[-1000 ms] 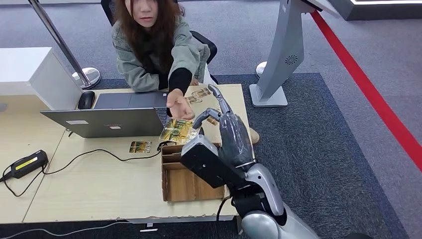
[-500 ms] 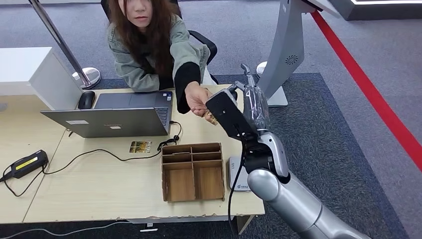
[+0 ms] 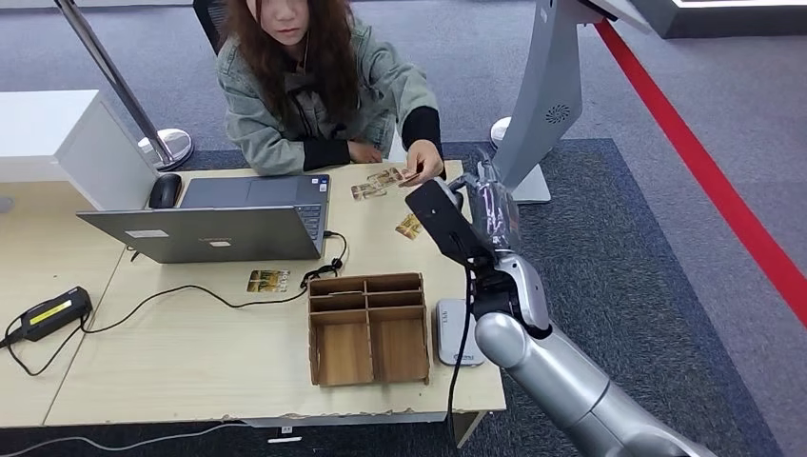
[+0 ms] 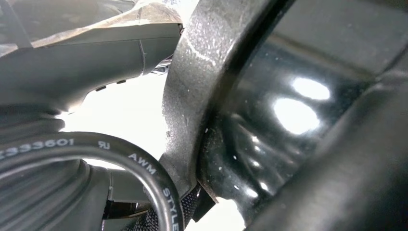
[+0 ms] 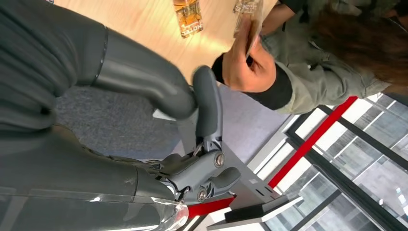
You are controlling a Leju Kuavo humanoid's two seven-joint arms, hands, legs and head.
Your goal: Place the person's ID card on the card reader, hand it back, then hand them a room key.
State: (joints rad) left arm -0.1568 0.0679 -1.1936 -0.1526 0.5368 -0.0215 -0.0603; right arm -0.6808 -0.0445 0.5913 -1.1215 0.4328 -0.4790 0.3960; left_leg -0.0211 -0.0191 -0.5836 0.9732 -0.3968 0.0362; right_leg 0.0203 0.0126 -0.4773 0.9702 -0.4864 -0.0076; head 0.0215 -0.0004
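My right hand point(image 3: 482, 203) is raised past the table's far right corner, fingers apart and holding nothing; in the right wrist view its thumb point(image 5: 207, 103) stands free of the fingers. The person's hand point(image 3: 425, 168) pinches a patterned card point(image 3: 407, 177) just beyond my hand; the right wrist view also shows that card point(image 5: 250, 26) in their hand point(image 5: 248, 67). The white card reader point(image 3: 455, 333) lies at the table's near right, beside the wooden divider box point(image 3: 369, 327). My left wrist view shows close dark housing and a cable, the hand's fingers unreadable.
Loose patterned cards lie on the table point(image 3: 190, 352): two near the person point(image 3: 373, 185), one by my wrist point(image 3: 409, 226), one before the laptop point(image 3: 268, 281). The laptop point(image 3: 219, 224), a mouse point(image 3: 165, 190) and a cabled black device point(image 3: 48, 314) fill the left. A grey kiosk stand point(image 3: 538, 105) rises behind my hand.
My right hand moved from the person's hand to past the table's far right corner. The person took the card and drew it back toward themselves; my hand is now empty.
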